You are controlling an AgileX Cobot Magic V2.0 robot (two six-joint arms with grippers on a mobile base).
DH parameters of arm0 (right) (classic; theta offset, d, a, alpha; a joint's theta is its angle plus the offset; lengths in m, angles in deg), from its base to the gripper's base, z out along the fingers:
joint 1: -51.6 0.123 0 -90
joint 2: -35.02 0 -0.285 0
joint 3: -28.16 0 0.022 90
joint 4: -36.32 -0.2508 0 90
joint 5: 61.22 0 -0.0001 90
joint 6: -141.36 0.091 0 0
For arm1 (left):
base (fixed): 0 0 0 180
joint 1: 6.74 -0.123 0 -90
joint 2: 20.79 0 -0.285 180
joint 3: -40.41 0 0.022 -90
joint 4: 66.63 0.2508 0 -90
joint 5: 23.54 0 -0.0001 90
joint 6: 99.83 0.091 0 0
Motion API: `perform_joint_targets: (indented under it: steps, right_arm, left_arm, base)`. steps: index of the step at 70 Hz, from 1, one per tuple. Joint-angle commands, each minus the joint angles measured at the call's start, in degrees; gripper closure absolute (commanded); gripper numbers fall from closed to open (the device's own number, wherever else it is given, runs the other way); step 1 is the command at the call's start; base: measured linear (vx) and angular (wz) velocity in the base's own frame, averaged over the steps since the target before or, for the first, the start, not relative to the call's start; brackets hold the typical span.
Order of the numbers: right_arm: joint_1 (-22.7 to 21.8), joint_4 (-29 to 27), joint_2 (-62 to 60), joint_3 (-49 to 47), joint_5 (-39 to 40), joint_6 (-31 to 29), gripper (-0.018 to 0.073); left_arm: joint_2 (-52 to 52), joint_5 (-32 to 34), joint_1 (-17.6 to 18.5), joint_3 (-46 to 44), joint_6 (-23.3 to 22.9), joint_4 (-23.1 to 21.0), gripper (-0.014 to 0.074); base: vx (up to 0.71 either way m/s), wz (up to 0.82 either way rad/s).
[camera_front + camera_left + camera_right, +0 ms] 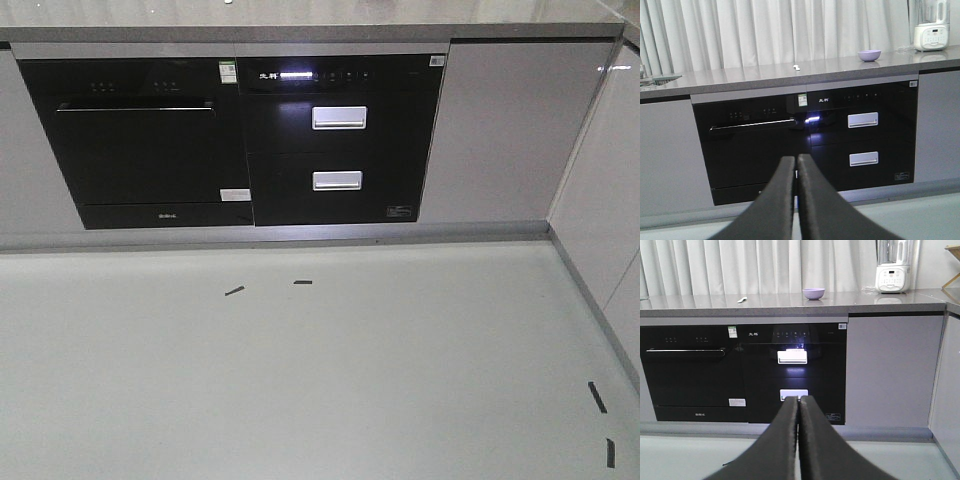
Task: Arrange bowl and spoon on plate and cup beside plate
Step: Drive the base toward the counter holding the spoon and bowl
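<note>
Grey counter (pixel 740 76) above the dark appliances is seen carrying the bowl (pixel 869 55), with the spoon (pixel 796 67) laid well apart from it and a white blender (pixel 931 30) stood toward the far end. Left gripper (pixel 796 159) and right gripper (pixel 799 399) are held low, fingers pressed together, nothing clamped.

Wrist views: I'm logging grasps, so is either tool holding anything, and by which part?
Nothing is held. The left tool and right tool are shut with nothing between them; the bowl and spoon lie away on the countertop.
</note>
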Motion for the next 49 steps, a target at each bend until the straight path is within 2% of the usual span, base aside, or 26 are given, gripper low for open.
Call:
perform_joint_targets:
  steps: [1,49]
  right_arm:
    - [-0.34,0.46,-0.53,0.23,4.52,-0.31,0.0568]
    - [-0.34,0.46,-0.53,0.23,4.52,-0.31,0.0568]
  left_arm:
    - [0.84,4.28,0.11,-0.49,-0.51,-0.05,0.0603]
    - [0.84,4.28,0.11,-0.49,-0.51,-0.05,0.0603]
  base:
    - [0.17,0.02]
    - [0.2,0.0]
